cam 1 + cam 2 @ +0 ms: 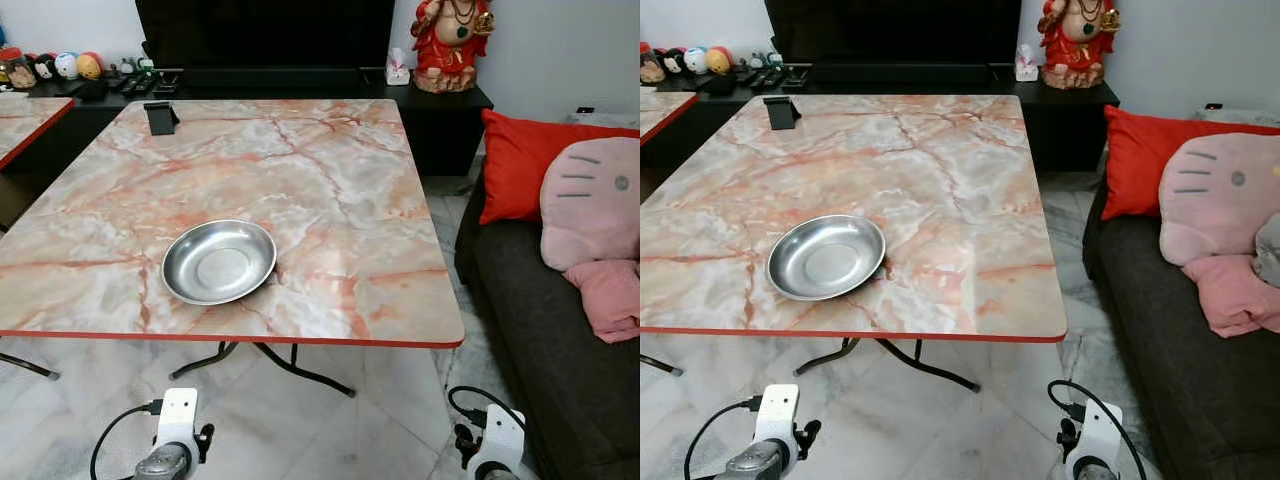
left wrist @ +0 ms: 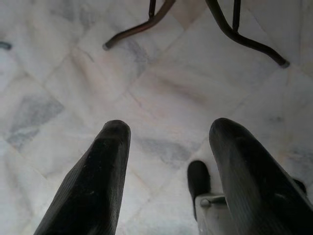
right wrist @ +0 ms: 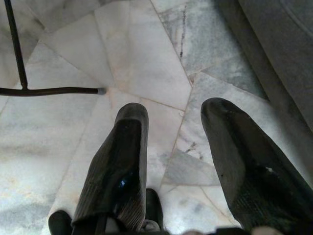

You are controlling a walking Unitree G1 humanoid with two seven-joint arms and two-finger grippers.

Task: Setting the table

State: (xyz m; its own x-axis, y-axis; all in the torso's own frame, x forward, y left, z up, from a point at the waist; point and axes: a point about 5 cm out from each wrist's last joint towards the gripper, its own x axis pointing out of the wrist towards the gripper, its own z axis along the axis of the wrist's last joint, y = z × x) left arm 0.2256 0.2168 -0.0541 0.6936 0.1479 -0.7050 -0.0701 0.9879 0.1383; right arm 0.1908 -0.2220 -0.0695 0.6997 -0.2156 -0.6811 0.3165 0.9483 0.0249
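Down low, my left jaws (image 2: 166, 142) and right jaws (image 3: 186, 142) hung spread wide, holding nothing, over the marble floor (image 2: 58, 88). Above, the steel bowl (image 1: 218, 261) sat near the marbled surface's (image 1: 330, 180) front edge.

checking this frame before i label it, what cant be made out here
- Head views: both arms are cut off by the bottom edge.
- Small figures on the dark cabinet: too small to identify.
- Black object at the table's far side: too small to tell what it is.
- Red statue: its top is cut by the upper edge.
- Steel bowl: nothing visible inside.
- Left gripper and right gripper: open over the marble floor.
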